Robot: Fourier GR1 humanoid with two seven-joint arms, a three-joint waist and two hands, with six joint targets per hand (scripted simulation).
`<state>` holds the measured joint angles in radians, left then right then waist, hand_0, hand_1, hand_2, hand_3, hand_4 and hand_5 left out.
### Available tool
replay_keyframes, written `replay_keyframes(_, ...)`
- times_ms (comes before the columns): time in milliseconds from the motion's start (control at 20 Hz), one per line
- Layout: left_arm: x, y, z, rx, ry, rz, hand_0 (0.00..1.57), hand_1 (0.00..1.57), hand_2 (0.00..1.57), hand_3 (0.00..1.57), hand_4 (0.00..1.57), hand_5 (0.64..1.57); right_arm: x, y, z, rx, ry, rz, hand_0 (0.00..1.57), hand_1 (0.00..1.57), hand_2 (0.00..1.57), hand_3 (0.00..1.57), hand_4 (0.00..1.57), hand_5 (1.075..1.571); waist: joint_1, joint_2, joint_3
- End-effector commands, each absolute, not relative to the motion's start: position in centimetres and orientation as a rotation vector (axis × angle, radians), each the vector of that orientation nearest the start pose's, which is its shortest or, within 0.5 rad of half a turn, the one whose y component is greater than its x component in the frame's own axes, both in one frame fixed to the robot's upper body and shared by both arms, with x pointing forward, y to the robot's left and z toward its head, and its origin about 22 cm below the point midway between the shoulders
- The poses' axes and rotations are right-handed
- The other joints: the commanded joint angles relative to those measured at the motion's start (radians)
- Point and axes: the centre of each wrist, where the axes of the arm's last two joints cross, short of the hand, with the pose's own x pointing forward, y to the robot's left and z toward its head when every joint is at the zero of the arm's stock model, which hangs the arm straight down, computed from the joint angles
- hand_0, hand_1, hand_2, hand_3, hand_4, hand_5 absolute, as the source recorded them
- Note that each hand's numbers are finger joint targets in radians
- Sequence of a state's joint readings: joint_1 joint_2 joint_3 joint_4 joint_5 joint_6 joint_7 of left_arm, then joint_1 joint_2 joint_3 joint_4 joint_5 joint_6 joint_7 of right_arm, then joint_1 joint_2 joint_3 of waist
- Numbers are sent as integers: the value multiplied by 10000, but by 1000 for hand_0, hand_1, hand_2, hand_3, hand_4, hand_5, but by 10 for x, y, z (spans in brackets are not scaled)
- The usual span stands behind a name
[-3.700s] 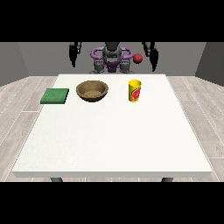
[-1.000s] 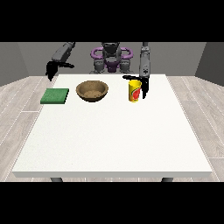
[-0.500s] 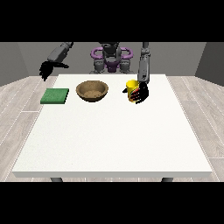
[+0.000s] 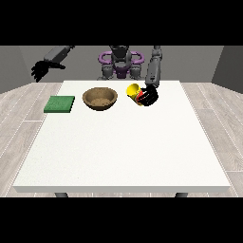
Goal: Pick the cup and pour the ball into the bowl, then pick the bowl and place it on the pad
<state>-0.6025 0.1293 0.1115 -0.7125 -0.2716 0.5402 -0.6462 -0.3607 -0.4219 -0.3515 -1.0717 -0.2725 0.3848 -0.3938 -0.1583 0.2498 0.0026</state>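
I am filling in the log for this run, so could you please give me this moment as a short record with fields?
cup: yellow cup, lifted and tilted with its mouth towards the bowl
cup holder: hand at the view's right, fingers curled round the cup
bowl: brown bowl, upright on the white table, left of the cup in the view
ball: not visible
pad: green pad, flat on the table, left of the bowl, nothing on it
other hand: hand at the view's left, raised beyond the table's far left corner, holding nothing

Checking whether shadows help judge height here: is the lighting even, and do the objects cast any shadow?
Front view: lighting is even and glare-free on the white table; the bowl and pad show no distinct cast shadow, nor does the tilted cup.
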Motion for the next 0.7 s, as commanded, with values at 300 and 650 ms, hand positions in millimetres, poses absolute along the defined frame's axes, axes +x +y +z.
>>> replay_keyframes(300,371,163,-15,7778,-18074,-6632,1395,1395,1571,1571,1113,1567,271,-417,-33,-740,-16857,-749,0,0,136,0,0,1560,1419,-2740,-9)
replay_keyframes(650,369,125,1,8482,-17927,-7867,1375,1375,1571,1571,1143,1567,258,-449,-37,-1126,-16881,-1606,0,0,39,0,0,1558,2053,-2693,-16)
